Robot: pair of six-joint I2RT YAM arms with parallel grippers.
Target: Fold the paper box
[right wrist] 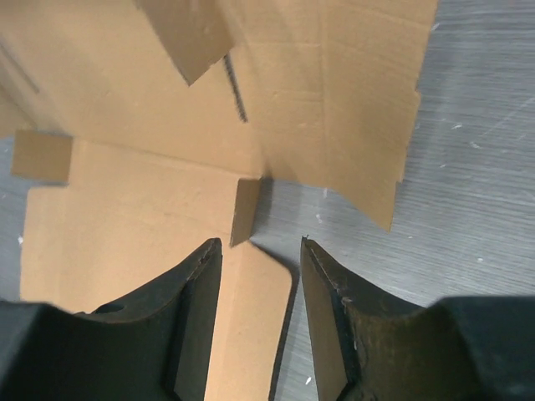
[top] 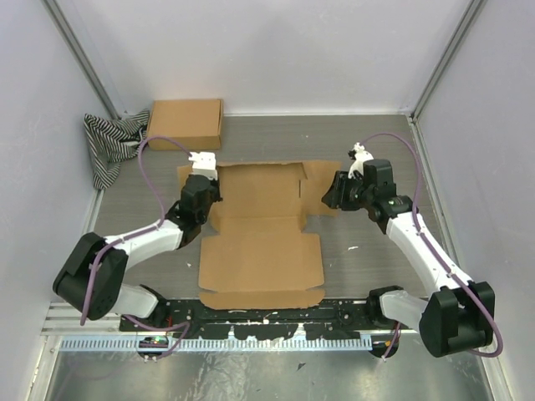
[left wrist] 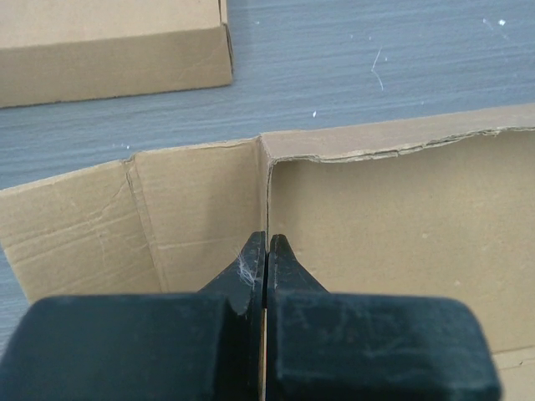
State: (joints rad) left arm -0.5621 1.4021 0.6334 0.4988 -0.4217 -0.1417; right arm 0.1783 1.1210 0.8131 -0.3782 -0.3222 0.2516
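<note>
The paper box (top: 261, 238) is a brown die-cut cardboard sheet lying mid-table, its lid panel flat toward me and its far walls partly raised. My left gripper (top: 211, 197) is at the box's left side. In the left wrist view it (left wrist: 267, 239) is shut on the thin upright left side wall (left wrist: 266, 192), with an ear flap (left wrist: 92, 225) to the left. My right gripper (top: 331, 199) is at the box's right side, open. In the right wrist view it (right wrist: 259, 244) hovers over a rounded flap (right wrist: 251, 317), with the right ear flap (right wrist: 351, 117) beyond.
A fully formed brown cardboard box (top: 185, 123) stands at the back left and shows in the left wrist view (left wrist: 109, 50). A black-and-white striped cloth (top: 109, 144) lies beside it against the left wall. Grey walls enclose the table.
</note>
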